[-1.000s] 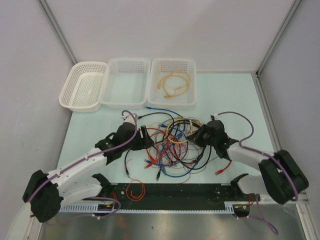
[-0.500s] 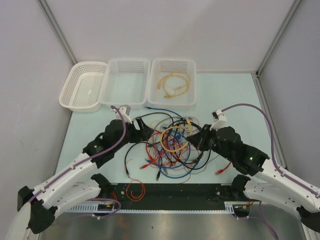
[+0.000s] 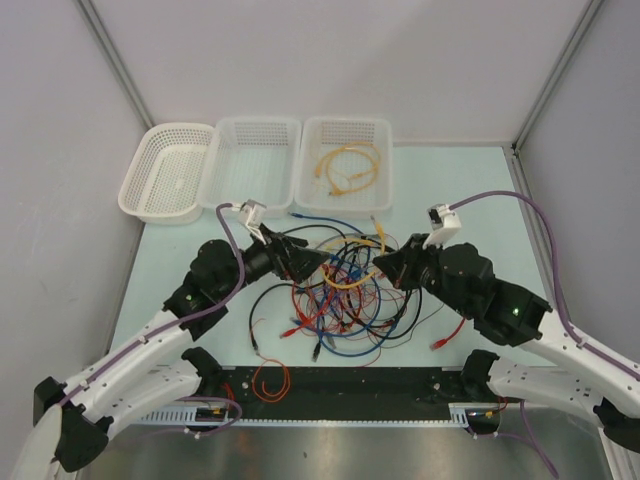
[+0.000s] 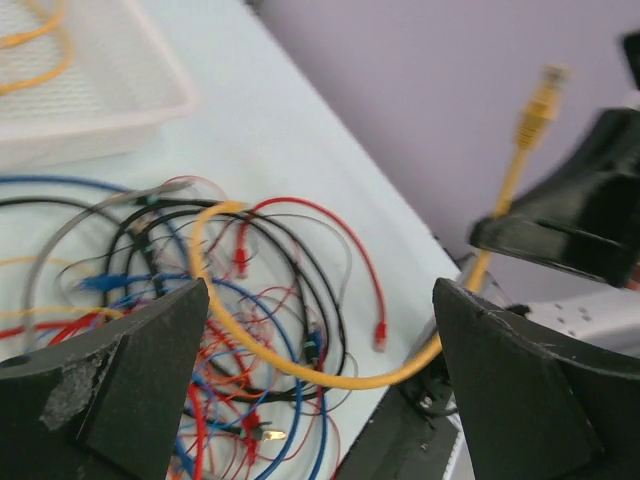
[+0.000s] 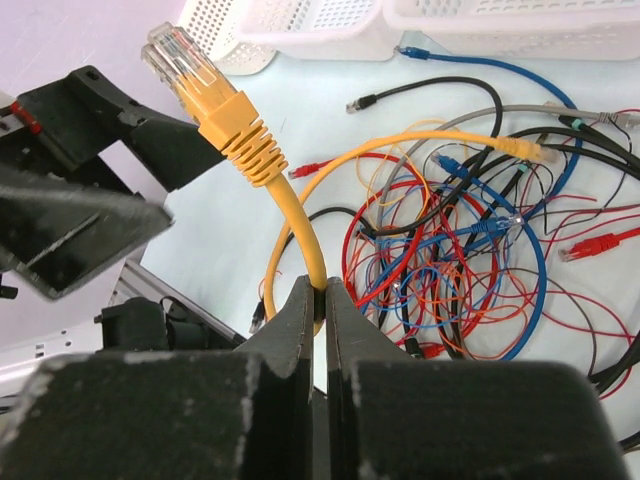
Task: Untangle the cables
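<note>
Three baskets, two arms, one cable tangle

no readable text, labels, brands or numbers anywhere

The cables lie heaped mid-worktop, with the left end effector at their left and the right end effector at their right, one strand in it. Along the far edge sit the left basket, the middle basket and the right basket, which has a spare cable inside. A lone cable lies near-left of the heap.
</note>
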`<state>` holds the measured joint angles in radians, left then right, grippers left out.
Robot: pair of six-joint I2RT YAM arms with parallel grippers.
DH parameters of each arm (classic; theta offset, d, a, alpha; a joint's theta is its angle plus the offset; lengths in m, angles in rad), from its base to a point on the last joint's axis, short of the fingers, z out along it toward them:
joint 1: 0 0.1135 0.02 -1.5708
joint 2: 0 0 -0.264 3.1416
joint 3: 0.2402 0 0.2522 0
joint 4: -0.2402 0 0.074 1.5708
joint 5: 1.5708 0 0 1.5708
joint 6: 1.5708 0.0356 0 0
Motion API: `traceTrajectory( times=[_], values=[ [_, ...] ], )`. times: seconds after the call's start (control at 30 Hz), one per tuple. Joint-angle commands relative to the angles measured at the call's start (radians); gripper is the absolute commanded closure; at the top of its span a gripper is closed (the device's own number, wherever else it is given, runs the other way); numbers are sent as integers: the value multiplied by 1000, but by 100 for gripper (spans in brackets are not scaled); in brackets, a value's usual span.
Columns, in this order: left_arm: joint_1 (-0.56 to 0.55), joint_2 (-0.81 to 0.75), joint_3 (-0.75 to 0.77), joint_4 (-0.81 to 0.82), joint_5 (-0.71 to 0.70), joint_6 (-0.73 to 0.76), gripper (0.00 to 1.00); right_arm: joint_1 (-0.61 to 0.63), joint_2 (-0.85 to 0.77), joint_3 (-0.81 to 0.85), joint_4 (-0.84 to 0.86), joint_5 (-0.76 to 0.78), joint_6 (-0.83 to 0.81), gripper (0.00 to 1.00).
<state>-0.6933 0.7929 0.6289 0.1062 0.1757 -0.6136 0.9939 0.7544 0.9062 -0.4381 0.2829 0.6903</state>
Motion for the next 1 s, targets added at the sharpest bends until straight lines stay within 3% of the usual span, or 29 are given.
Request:
traceTrajectory(
  times=[0.0, 0.27, 0.63, 0.73, 0.77, 0.8, 0.83, 0.9, 0.93, 0.97],
  values=[
    [-18, 6, -24, 248, 232, 46, 1, 2, 40, 56, 13, 36, -17, 100],
    [-227, 67, 21, 210, 150, 291, 0, -57, 82, 57, 65, -66, 31, 100],
    [-264, 244, 80, 98, 70, 394, 8, -118, 71, 59, 122, -230, 66, 100],
    [-264, 262, 97, 86, -8, 399, 27, -127, 65, 59, 130, -260, 72, 100],
    [-264, 266, 101, 78, -34, 399, 52, -133, 59, 59, 133, -261, 72, 100],
    [-262, 269, 109, 60, -53, 403, 64, -136, 54, 59, 128, -263, 74, 100],
    [-262, 278, 127, 49, -71, 406, 85, -144, 49, 59, 128, -261, 72, 100],
    [-262, 284, 162, 17, -67, 413, 100, -152, 42, 59, 116, -261, 64, 96],
    [-262, 285, 173, 9, -65, 411, 100, -155, 39, 59, 113, -261, 61, 71],
    [-262, 284, 184, 0, -65, 411, 100, -162, 31, 59, 107, -254, 60, 58]
  ],
)
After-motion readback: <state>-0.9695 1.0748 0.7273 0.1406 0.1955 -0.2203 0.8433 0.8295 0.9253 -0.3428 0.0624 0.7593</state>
